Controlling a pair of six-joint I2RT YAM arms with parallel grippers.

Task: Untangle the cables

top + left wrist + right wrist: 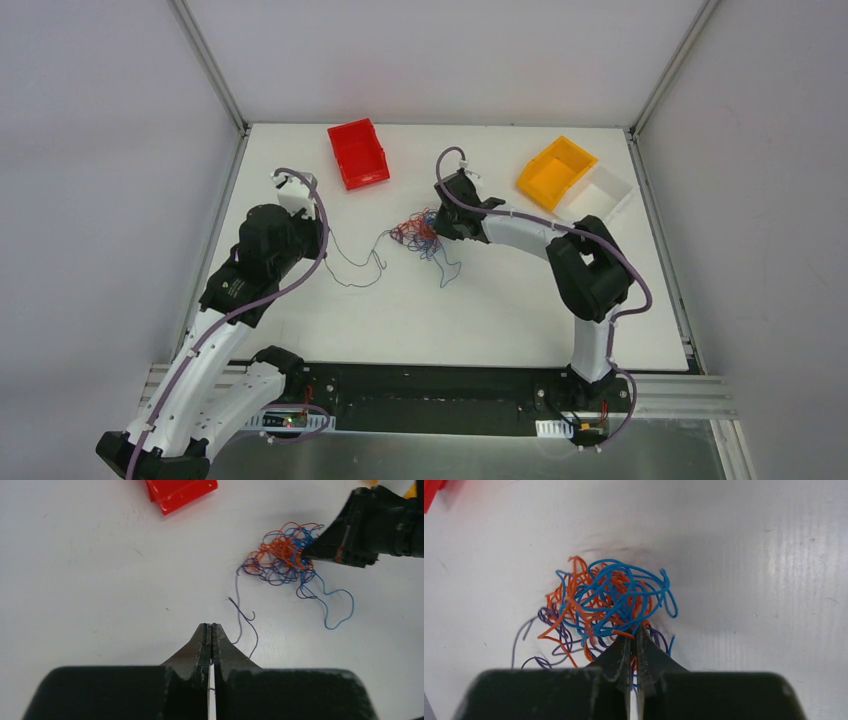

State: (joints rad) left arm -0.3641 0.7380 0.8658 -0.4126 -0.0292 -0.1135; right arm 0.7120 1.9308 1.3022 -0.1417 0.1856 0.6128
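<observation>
Barely begun: the cables mostly remain an orange, blue and purple ball mid-counter, with one purple strand trailing toward the left tool, which is pressed together on it, while the right tool pinches the ball's edge.

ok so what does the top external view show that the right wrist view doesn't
Only top external: both arms whole, the orange bin and white bin at the far right, and a strand of the cables trailing toward the left arm. Only right wrist: the separate orange, blue and purple loops up close, with the fingers of the right gripper closed into the tangle's near edge. Both: the cables on the white table, the right gripper at them, and part of the red bin.
</observation>
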